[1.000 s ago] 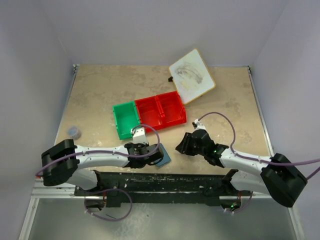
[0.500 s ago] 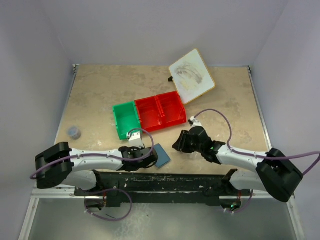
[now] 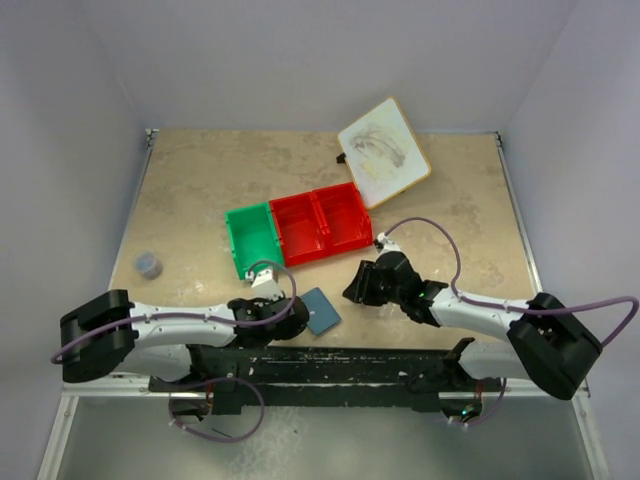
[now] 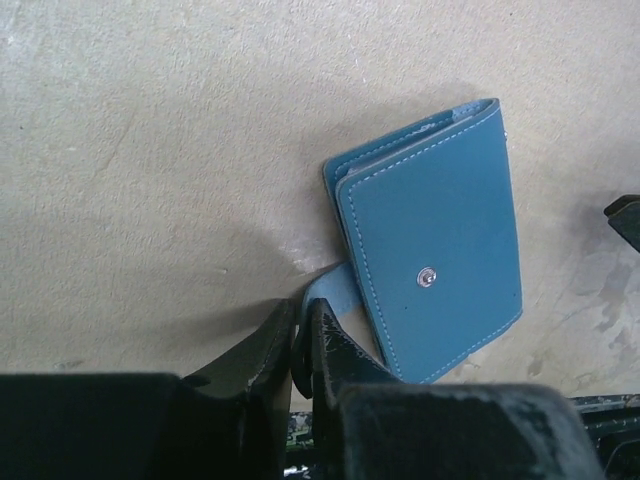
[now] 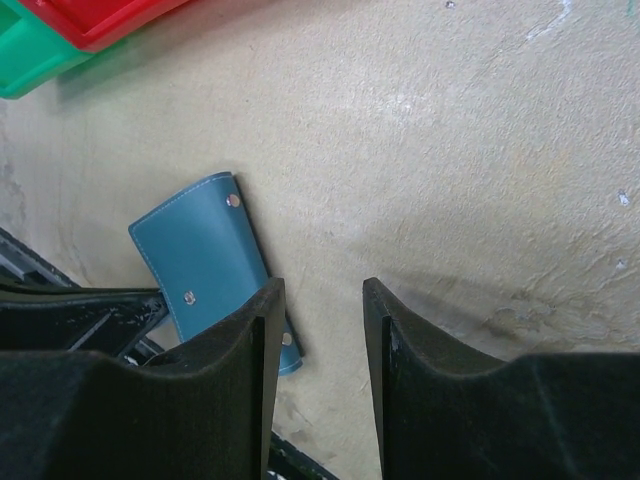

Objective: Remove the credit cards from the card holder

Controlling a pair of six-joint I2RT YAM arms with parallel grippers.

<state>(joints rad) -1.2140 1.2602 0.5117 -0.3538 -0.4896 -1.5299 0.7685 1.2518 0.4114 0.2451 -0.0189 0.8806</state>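
The card holder (image 3: 321, 310) is a small blue wallet lying closed on the table near the front edge, with a metal snap stud bare on its face (image 4: 427, 277). Its loose strap (image 4: 335, 285) sticks out toward my left gripper (image 4: 300, 310), whose jaws stand nearly together with the strap's end between the tips. In the top view my left gripper (image 3: 296, 321) sits just left of the wallet. My right gripper (image 3: 353, 291) hovers to the right of it, open and empty (image 5: 320, 300); the wallet (image 5: 200, 255) lies left of its fingers. The credit cards are hidden.
A green bin (image 3: 250, 240) and a red double bin (image 3: 322, 222) stand behind the wallet. A white wood-rimmed board (image 3: 384, 152) lies at the back right. A small dark round object (image 3: 148, 264) sits far left. The black base rail (image 3: 320, 360) runs along the near edge.
My left gripper has tilted a little beside the wallet, which has stayed about where it was. My right gripper has edged left toward the wallet.
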